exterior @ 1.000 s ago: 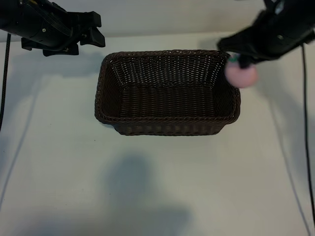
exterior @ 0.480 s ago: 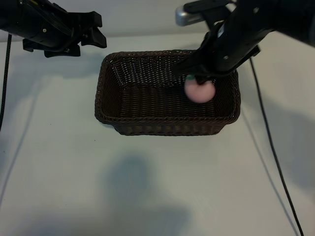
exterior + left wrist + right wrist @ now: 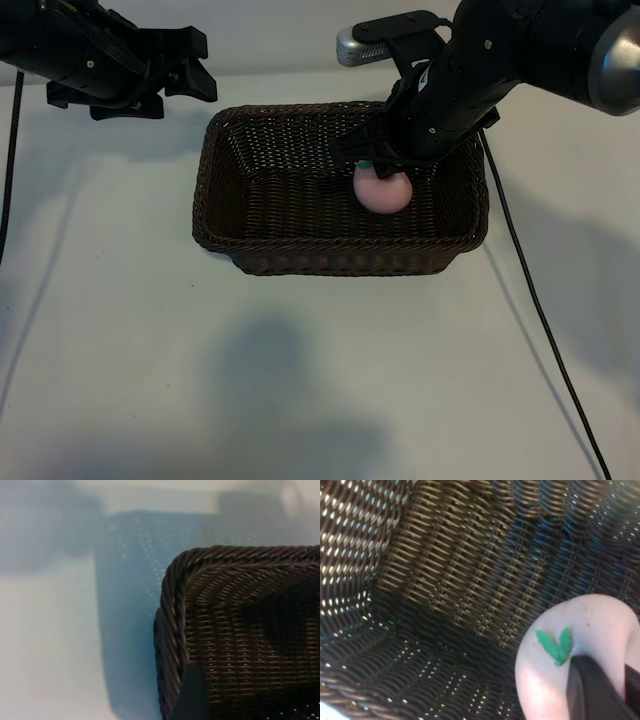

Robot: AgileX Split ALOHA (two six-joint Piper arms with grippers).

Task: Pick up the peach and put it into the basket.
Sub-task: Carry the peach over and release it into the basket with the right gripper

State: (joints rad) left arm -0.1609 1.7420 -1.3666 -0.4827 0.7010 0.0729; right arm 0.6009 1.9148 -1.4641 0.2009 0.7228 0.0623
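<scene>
Exterior view: the right gripper hangs inside the basket, over its right half, closed on the peach at the stem end. The fruit sits below the braided rim line, over the floor's weave; whether it touches the floor cannot be told from here. The fingertips themselves are hidden under the arm's black housing, so the grip is judged from the peach hanging right beneath it. The left gripper is parked beyond the basket's back-left corner, its jaws standing wide, holding nothing.

Left wrist view: only a corner of the basket and the pale table show. No peach, no right arm. A dark wedge at the frame's edge is probably part of this gripper; too little shows to say more.

Right wrist view: the peach fills one corner, its green stem leaf facing the camera, one dark finger pressed on the skin just beside the leaf. The opposing finger is cut off. Wicker wall and floor lie behind; the gap beneath the fruit is not readable.

Handling, as a judgement: small, light, round, matte skin, so it is unlikely to slip but will roll once freed. The pinch near the top looks narrow; a hold across the middle would be surer. The stiff basket walls should contain it.
</scene>
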